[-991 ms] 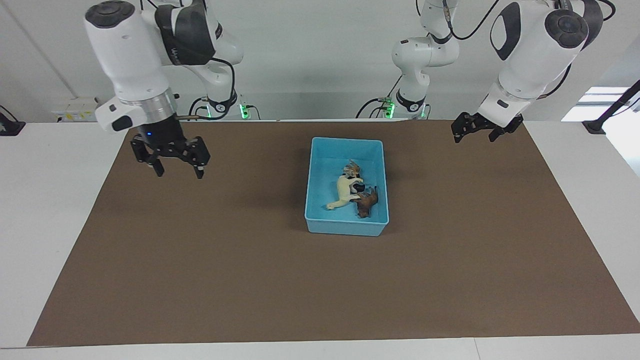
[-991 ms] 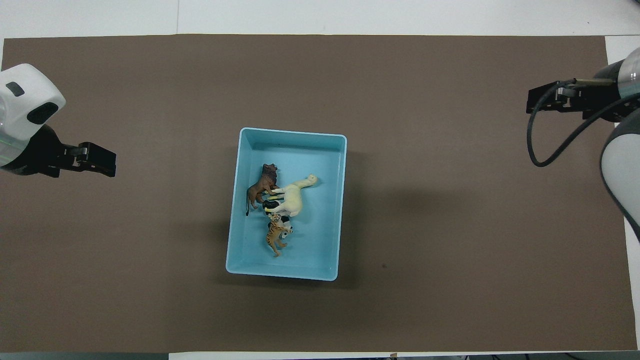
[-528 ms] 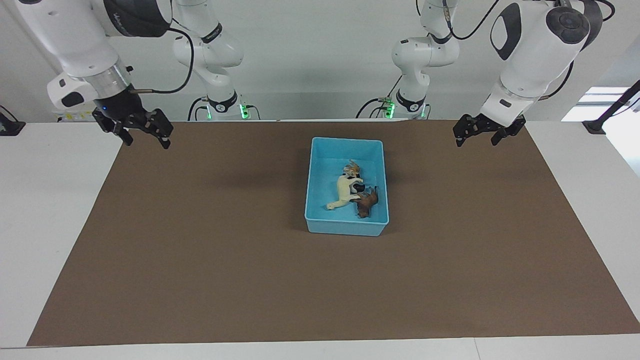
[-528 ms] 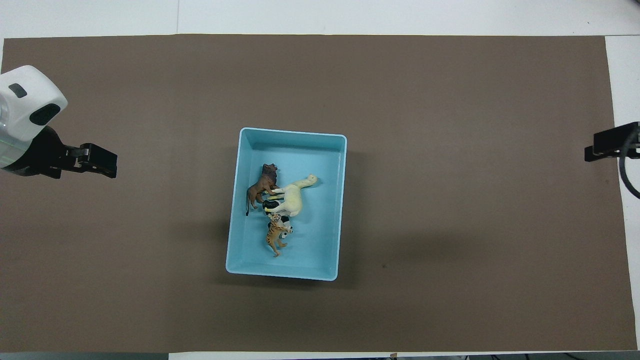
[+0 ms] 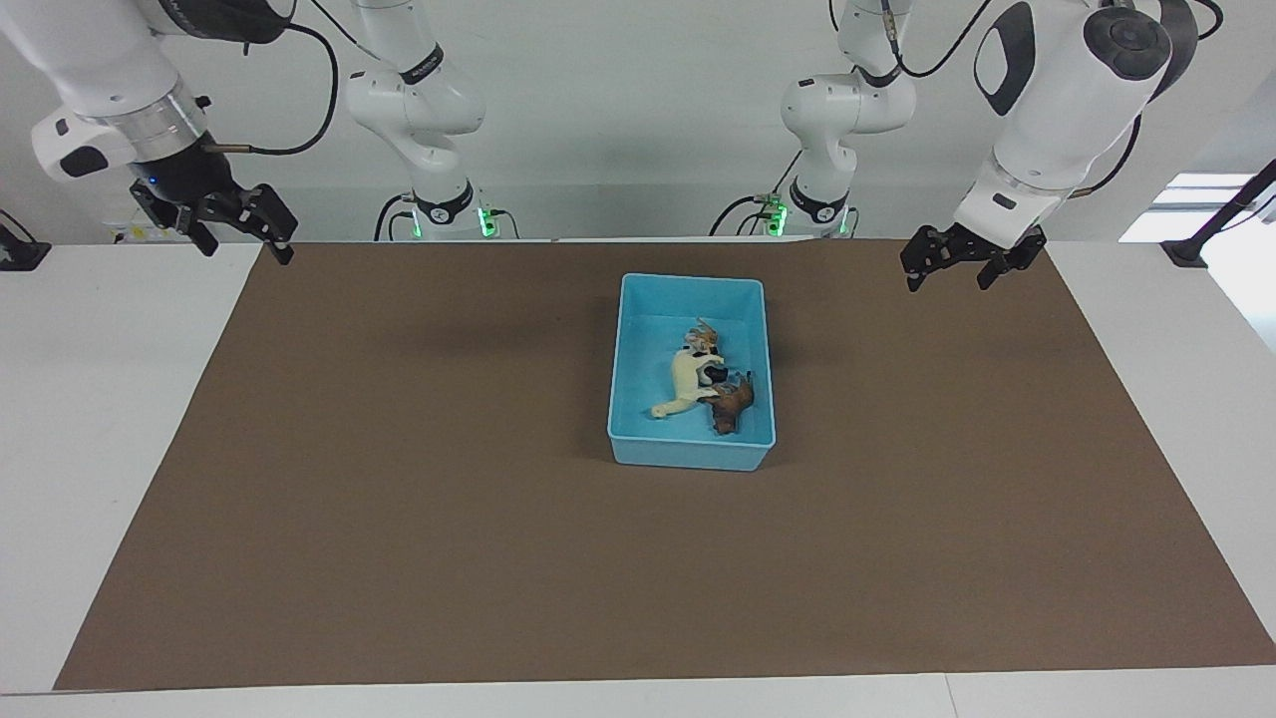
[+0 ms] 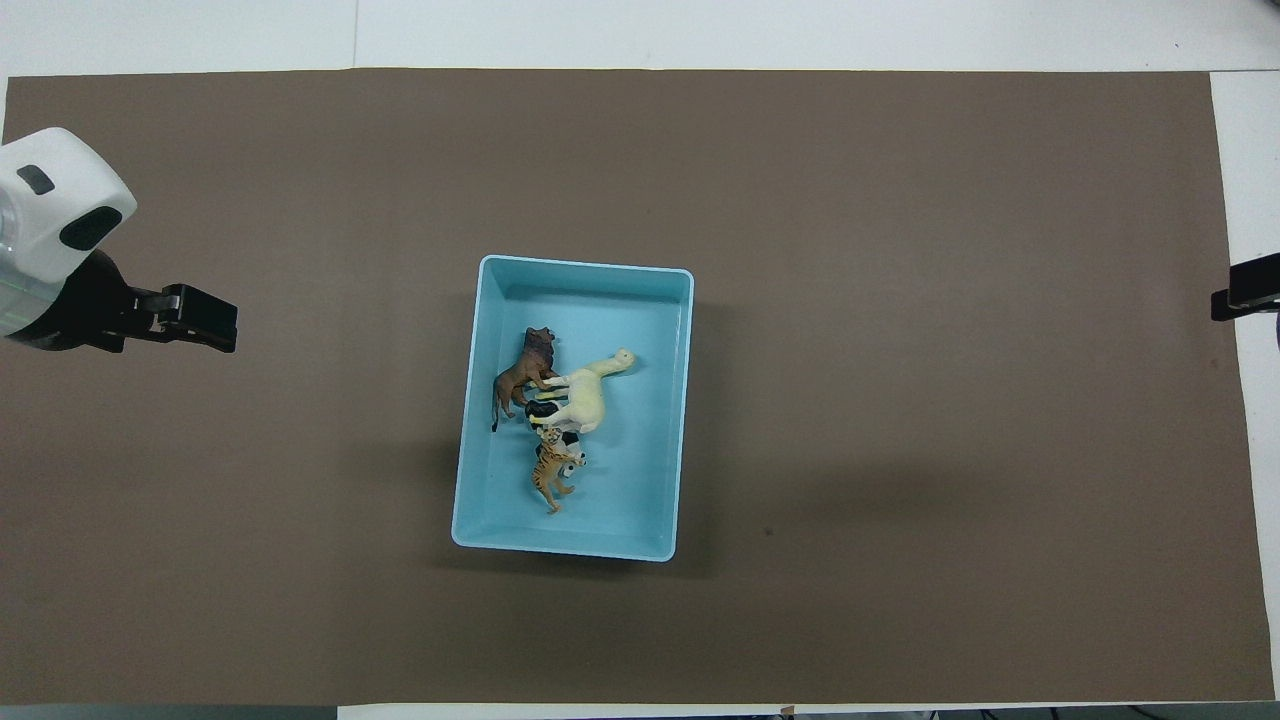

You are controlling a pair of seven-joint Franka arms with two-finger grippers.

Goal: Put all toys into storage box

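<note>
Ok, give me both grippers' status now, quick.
Left gripper: open, holding nothing, up over the mat at its own end.
Right gripper: open, holding nothing, up over the table edge at its own end.

Even, bright light falls from overhead. Soft, blurred shadows lie on the brown mat [image 5: 399, 499] beside the box [image 6: 474, 400]. Both views are sharp, without glare or edge distortion.

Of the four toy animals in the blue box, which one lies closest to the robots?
The orange striped tiger. In the blue box, it lies nearer the robots than the panda, the cream horse and the brown animal.
</note>
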